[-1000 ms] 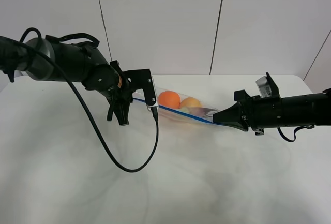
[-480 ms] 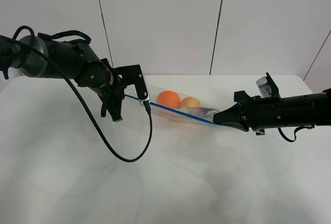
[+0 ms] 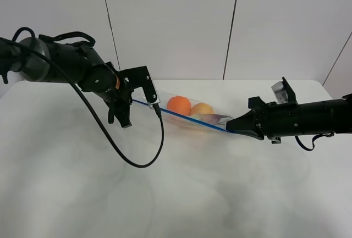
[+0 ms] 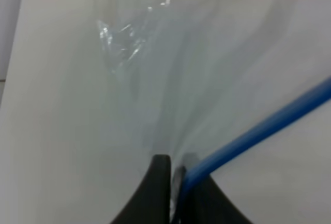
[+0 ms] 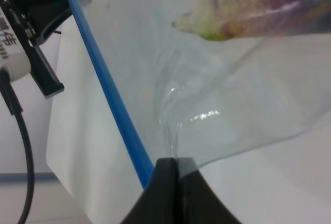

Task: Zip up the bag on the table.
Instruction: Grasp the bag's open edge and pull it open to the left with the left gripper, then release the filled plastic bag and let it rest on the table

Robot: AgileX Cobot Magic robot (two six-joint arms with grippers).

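The clear bag (image 3: 193, 121) is held stretched above the white table (image 3: 165, 199) between both grippers. Its blue zip strip (image 3: 181, 116) runs straight from one gripper to the other. An orange (image 3: 179, 105), a yellow pear (image 3: 202, 108) and a purple eggplant (image 3: 215, 119) lie inside. My left gripper (image 3: 132, 102) is shut on the strip's left end; its wrist view shows the jaws (image 4: 175, 175) pinching the blue strip (image 4: 258, 128). My right gripper (image 3: 231, 127) is shut on the strip's right end, also shown in its wrist view (image 5: 173, 168), where the eggplant (image 5: 269, 4) lies behind crinkled plastic.
A black cable (image 3: 137, 164) hangs in a loop from the left arm down to the tabletop in front of the bag. A grey panelled wall (image 3: 176, 23) stands behind the table's far edge. The right arm (image 3: 308, 118) lies low over the table's right side.
My left gripper has slid left and slightly up along the blue strip, just a little, near the strip's left end. The right gripper has held still.
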